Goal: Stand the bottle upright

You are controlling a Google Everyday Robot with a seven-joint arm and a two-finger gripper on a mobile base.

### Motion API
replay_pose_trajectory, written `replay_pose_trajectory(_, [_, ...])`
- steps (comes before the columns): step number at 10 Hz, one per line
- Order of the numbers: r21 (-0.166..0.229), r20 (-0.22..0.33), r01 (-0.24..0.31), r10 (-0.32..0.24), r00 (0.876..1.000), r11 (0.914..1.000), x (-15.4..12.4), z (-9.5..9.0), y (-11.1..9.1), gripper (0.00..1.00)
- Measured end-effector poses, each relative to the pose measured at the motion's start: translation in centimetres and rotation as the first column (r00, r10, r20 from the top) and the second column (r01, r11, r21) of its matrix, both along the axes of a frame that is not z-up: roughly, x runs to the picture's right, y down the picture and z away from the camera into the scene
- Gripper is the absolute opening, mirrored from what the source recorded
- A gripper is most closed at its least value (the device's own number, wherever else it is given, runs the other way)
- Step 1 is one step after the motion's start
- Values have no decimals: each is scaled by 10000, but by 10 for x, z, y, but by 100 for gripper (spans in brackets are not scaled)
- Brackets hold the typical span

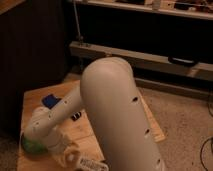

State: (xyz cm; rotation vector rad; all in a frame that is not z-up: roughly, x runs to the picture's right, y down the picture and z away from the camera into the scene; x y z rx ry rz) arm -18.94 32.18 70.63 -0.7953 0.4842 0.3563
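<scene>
The bottle (91, 164) lies on its side near the front edge of the wooden table (35, 97); its white label with dark print faces up. My gripper (65, 154) is low over the table at the bottle's left end, touching or nearly touching it. My large white arm (115, 110) fills the middle of the view and hides the bottle's right end.
A green bowl (31, 145) sits at the table's front left, just left of the gripper. A blue-topped thing (48, 100) stands further back on the left. A small dark block (76, 116) lies beside the forearm. Dark shelving stands behind the table.
</scene>
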Motion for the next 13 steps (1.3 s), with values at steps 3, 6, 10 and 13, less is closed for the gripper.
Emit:
replay_pose_trajectory(3, [-120,-53,106,-107,9999,9999,1,3,4,65])
replay_pose_trajectory(6, [-181,-126,173,-175,9998,9997,4,5,8,65])
replay_pose_trajectory(10, [-183,-197,184,-188,9996,9997,4,9,15,65])
replay_pose_trajectory(13, [-217,-240,182,-187,9995,9996,5,13,21,65])
